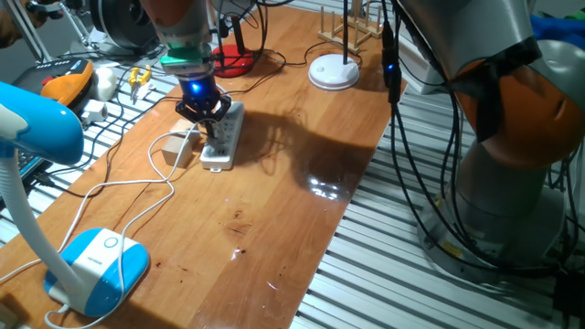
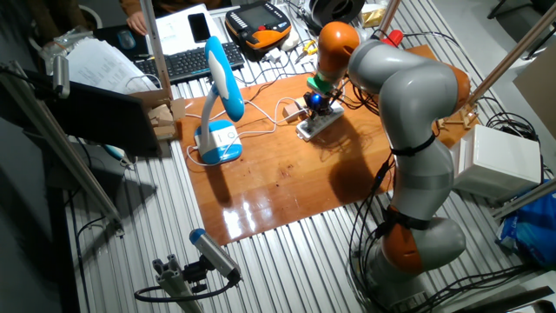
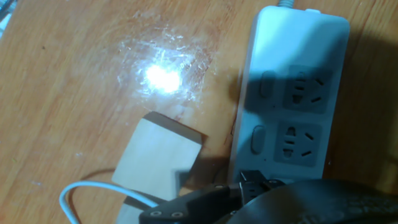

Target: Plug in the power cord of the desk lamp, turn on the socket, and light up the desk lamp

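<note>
Closest to the camera on the wooden table (image 1: 274, 210), the desk lamp (image 1: 96, 265) sat on its blue-and-white oval base, neck curving up to the blue head at the left edge. Its power cord (image 1: 137, 187) snaked in loose loops across the wood toward the socket (image 1: 224, 137), which lay flat a bit further back with a little wooden block (image 1: 174, 151) just beside it. Right over the near end of the socket hung the gripper (image 1: 203, 117), fingers pointing down, and the plug end of the cord ran up to about there. Honestly I couldn't tell if the closed fingers were pinching the plug or empty, since the hand view just showed dark finger parts low in the frame, two outlets with their switches, the block and a curl of white cord. Further back stood a white disc-based lamp (image 1: 334, 71) and a red-based lamp (image 1: 233, 62).
</note>
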Motion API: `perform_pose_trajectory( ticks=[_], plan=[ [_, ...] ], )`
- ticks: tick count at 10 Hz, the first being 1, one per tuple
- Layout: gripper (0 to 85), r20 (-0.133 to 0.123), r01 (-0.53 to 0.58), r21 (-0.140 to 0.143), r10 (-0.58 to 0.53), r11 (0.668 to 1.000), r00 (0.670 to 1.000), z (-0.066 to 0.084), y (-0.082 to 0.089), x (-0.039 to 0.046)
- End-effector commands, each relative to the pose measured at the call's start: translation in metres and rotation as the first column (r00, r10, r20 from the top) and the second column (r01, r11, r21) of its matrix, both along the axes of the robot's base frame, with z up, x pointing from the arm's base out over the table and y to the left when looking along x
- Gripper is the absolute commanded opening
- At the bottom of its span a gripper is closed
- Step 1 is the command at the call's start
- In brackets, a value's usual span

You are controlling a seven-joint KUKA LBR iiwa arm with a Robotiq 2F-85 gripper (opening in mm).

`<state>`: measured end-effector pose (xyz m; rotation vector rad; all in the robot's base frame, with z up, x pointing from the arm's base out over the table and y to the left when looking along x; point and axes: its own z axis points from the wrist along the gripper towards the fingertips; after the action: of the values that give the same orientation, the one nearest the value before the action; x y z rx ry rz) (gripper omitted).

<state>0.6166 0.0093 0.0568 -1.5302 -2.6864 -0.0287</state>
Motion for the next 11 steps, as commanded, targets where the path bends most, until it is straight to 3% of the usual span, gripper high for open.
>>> perform_pose_trajectory(
  ticks=[1,7,9,11],
  plan=[
    [0.0,0.005,0.0,-0.004,0.0,1.0,1.0,-0.0018,0.001,-0.0014],
    [0.0,0.016,-0.005,-0.01,0.006,1.0,1.0,-0.0032,0.0025,-0.0032],
    [0.0,0.047,-0.021,-0.05,0.023,0.999,0.999,-0.0035,0.0028,-0.0039],
    [0.0,0.066,-0.029,-0.069,0.034,0.997,0.997,-0.0036,0.0035,-0.004]
  ],
)
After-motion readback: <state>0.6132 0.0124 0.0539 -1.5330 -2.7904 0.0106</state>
